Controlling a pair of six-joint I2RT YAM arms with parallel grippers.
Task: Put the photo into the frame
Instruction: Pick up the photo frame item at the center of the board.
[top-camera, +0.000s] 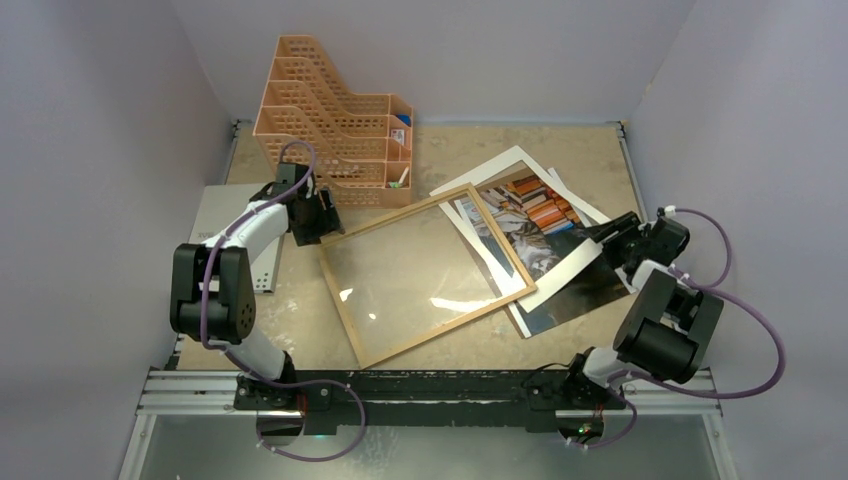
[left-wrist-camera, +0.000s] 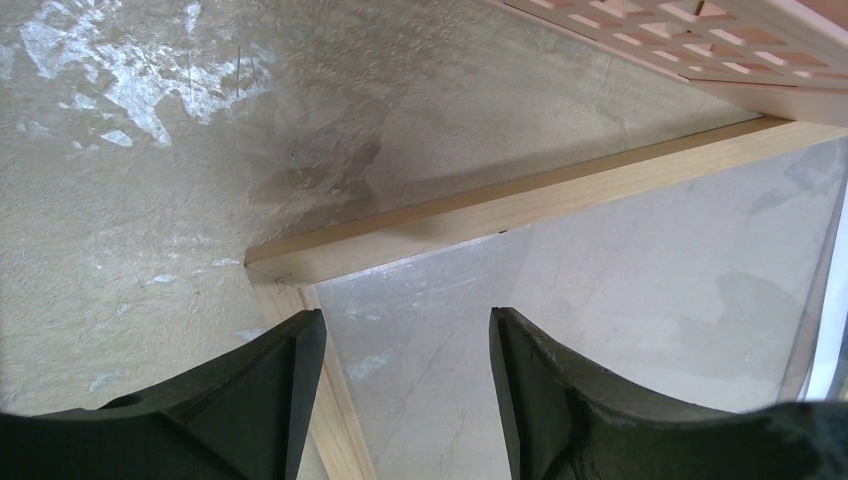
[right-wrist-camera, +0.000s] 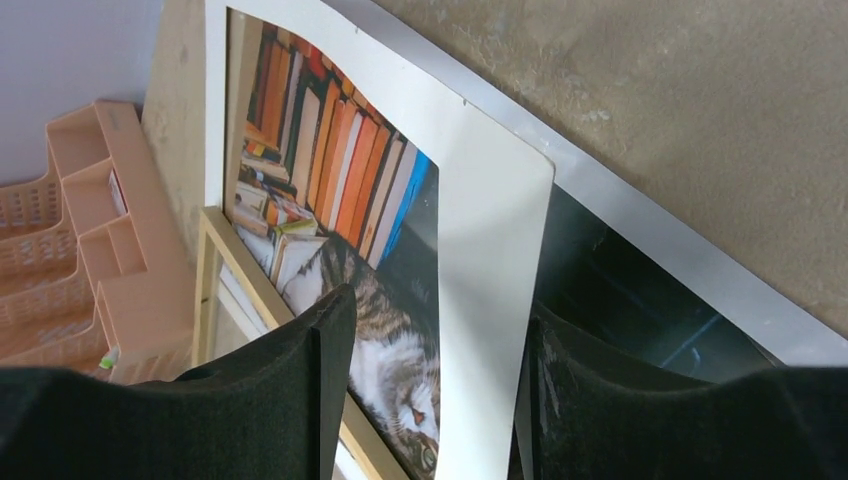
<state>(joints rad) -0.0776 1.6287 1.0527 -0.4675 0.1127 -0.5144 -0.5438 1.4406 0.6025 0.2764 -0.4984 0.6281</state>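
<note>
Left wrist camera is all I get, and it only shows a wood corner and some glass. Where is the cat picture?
Observer: The photo lies face up at the right side of the frame. Its left part is under the frame's right rail.
Operator: Is the other arm near it?
Observer: Yes, the right tool is at the photo's right edge with its jaws open.
Operator: Is anything under the picture?
Observer: A darker print sticks out from beneath it.
</note>
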